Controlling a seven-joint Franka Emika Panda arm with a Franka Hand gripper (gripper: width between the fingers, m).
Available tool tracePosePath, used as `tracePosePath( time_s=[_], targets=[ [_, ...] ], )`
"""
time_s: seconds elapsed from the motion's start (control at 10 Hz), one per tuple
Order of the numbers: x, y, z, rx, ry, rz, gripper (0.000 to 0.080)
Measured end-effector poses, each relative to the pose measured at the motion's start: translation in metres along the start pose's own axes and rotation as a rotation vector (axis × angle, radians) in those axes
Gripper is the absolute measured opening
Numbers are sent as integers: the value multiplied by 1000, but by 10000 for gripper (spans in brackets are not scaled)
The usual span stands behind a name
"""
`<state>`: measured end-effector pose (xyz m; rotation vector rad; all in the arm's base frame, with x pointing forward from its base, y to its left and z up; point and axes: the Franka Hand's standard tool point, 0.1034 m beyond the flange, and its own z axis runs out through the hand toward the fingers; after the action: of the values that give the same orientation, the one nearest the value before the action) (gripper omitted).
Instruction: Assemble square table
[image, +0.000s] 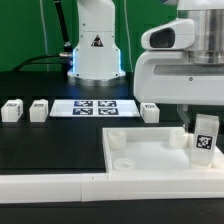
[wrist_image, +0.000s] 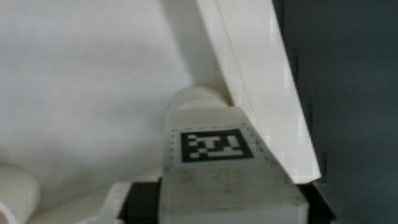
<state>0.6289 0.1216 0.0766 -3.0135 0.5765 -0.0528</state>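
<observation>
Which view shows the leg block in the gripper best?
Exterior view: the leg block shows nearly whole, upright, tag facing the camera, held by the gripper at a corner of the tabletop. Wrist view shows only its tagged end close up, beside the tabletop's rim.

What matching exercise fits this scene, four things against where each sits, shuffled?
Things:
1. white plastic square tray-like tabletop
2. flat white marker board
3. small white tagged leg block
4. long white bar-shaped wall

Places:
A. nearest the exterior camera
B. in the pincer
C. between loose leg blocks, before the robot base
D. just behind the wall

Pairs: 1-D, 2-C, 3-B, 4-A
</observation>
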Motion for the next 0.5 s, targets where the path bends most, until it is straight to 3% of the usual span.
tracePosePath(
  time_s=[0.2,0.5],
  targets=[
    [2,1,-1,10,-1,240,298],
    [-2,1,3,63,-38,770,296]
  ],
)
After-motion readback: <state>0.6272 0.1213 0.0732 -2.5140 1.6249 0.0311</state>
